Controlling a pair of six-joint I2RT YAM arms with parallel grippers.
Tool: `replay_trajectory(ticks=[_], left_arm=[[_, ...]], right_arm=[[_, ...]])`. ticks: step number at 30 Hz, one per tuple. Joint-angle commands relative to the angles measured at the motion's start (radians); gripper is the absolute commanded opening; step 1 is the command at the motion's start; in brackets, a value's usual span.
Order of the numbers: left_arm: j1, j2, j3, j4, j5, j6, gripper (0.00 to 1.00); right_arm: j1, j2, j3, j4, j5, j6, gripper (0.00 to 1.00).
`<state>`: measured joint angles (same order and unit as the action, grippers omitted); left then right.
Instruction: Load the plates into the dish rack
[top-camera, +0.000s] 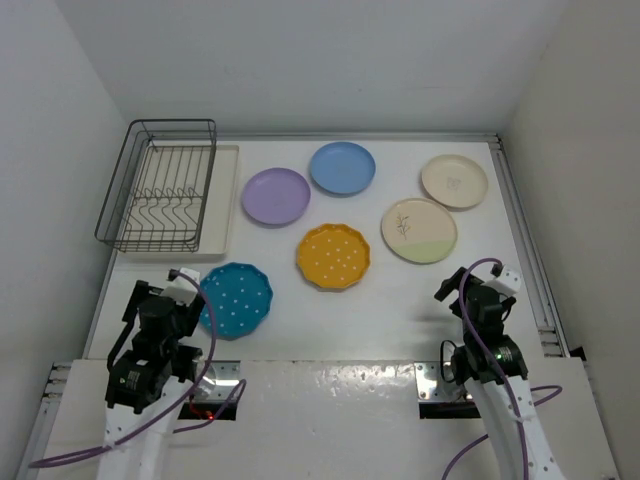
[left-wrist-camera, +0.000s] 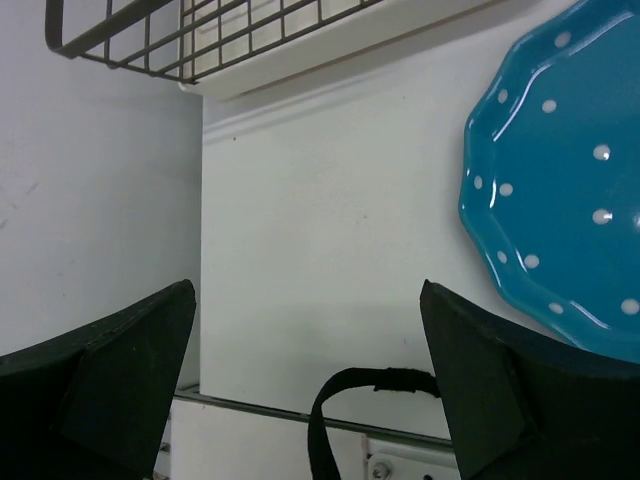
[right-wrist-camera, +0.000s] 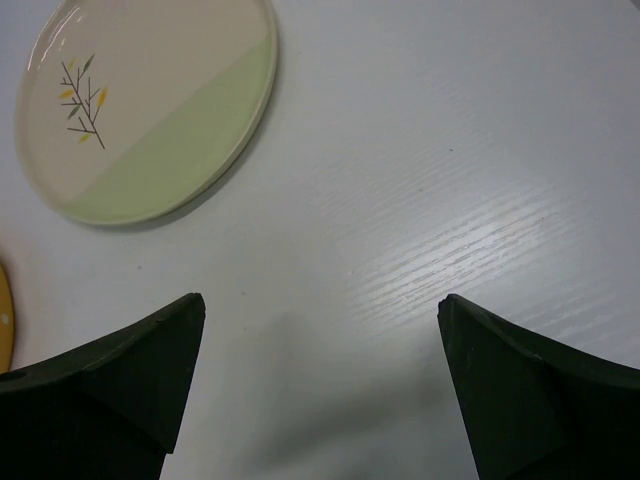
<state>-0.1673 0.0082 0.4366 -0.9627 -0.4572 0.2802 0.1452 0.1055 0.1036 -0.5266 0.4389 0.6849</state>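
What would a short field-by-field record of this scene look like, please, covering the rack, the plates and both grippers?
dish rack: far left corner, standing on the cream tray, empty
progress: nothing loaded; all six lie flat and apart on the table
left gripper: open, empty; teal plate just to its right
right gripper: open, empty; sprig plate ahead to its left
middle: orange plate
far row: lilac plate, blue plate, cream plate

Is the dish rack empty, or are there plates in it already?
Empty. The dish rack shows only bare wires, and all six plates lie flat on the table.
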Motion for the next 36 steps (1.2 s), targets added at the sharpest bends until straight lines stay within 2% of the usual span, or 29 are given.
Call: replay_trajectory(ticks=[1,5,7,9,10,11,13,14,18,22,27,29,31,36], left_arm=[[0.012,-0.125,0.081,-0.017,0.046,0.107,1.00],[-0.009,0.059,0.299,-0.048,0.195,0.243,1.00],[-0.018,0.319,0.400,-0.051,0.195,0.249,1.00],[-0.018,0.566,0.604,-0.131,0.236,0.235,1.00],[-0.018,0.695,0.670,-0.257,0.268,0.209,1.00],[-0.018,0.942,0.771,-0.346,0.384,0.194,1.00],[-0.029,1.100,0.786,-0.347,0.342,0.060,1.00],[-0.029,1.168,0.772,-0.347,0.374,0.059,1.00],[-0.038,1.168,0.697,-0.288,0.410,0.091,1.00],[0.055,1.204,0.578,-0.152,0.384,0.091,1.00],[0.143,1.277,0.398,0.040,0.283,0.103,1.00],[0.210,1.353,0.358,0.135,0.282,0.126,0.93],[0.253,1.406,0.346,0.171,0.337,0.146,0.84],[0.262,1.440,0.356,0.196,0.480,0.191,0.83]], right_arm=[[-0.003,0.010,0.042,0.014,0.014,-0.002,1.00],[-0.002,0.031,0.053,0.033,-0.032,-0.034,1.00],[-0.002,0.049,0.057,0.059,-0.043,-0.059,1.00],[-0.006,0.085,0.067,0.092,-0.069,-0.070,1.00],[-0.003,0.091,0.070,0.102,-0.075,-0.083,1.00],[-0.002,0.123,0.079,0.120,-0.104,-0.093,1.00],[-0.001,0.144,0.085,0.151,-0.127,-0.113,1.00],[-0.002,0.169,0.099,0.148,-0.143,-0.117,1.00],[-0.002,0.187,0.133,0.108,-0.161,-0.139,1.00],[-0.002,0.154,0.105,0.129,-0.167,-0.136,1.00],[-0.001,0.122,0.073,0.191,-0.195,-0.137,1.00],[-0.003,0.132,0.073,0.194,-0.198,-0.145,1.00],[-0.001,0.138,0.079,0.188,-0.200,-0.150,1.00],[-0.002,0.157,0.081,0.171,-0.195,-0.156,1.00]])
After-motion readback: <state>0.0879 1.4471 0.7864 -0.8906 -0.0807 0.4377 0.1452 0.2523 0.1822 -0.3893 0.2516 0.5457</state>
